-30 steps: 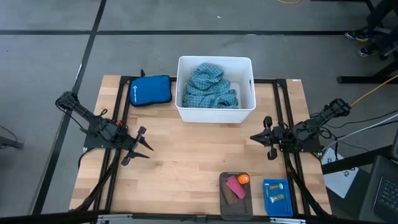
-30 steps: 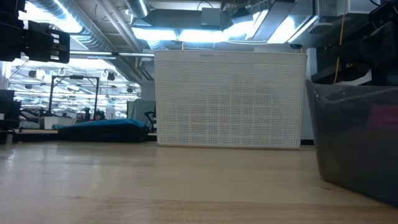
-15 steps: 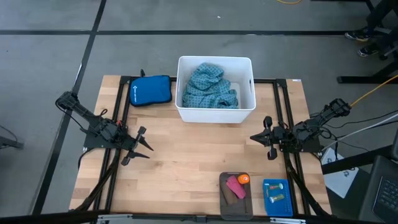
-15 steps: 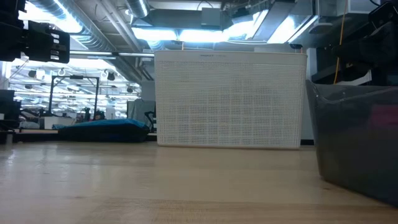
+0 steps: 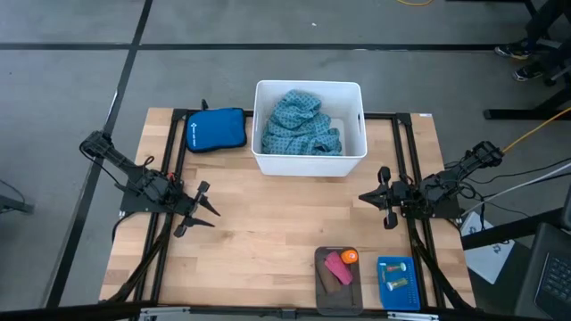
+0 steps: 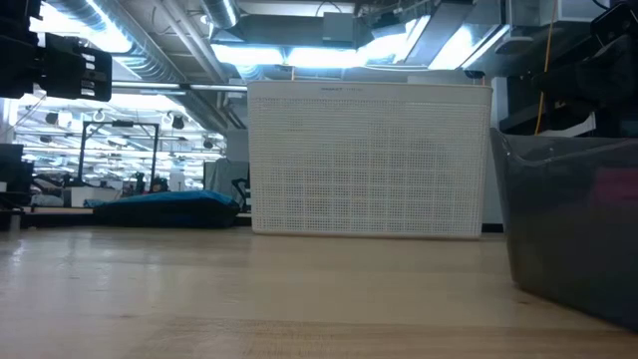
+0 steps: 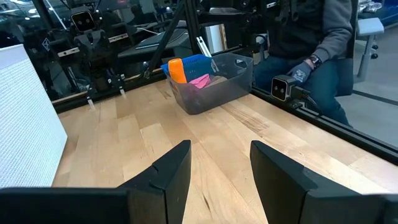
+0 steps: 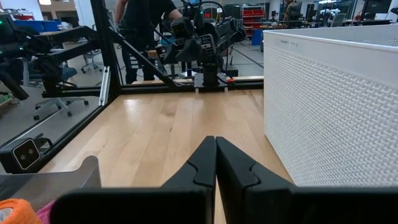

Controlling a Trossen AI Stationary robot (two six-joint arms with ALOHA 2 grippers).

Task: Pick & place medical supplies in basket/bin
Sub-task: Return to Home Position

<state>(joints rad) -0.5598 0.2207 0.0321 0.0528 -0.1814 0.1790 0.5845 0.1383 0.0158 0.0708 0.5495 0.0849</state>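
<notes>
Cloth (image 5: 302, 125) in white tub (image 5: 308, 165), left tool (image 7: 221, 168) spread, right tool (image 8: 216, 155) closed, empty

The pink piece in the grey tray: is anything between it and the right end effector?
Nothing visible does. Only bare tabletop lies between the right end effector and the grey tray, where the pink piece lies uncovered beside an orange piece.

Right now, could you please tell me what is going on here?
Nothing is being handled. The left claw, open, and the right claw, shut, hang empty at either side of the table. The teal dotted cloth lies in the white tub; a pink piece and an orange piece sit in the dark-grey tray, next to the blue basket. A blue zip pouch lies beside the tub.
</notes>
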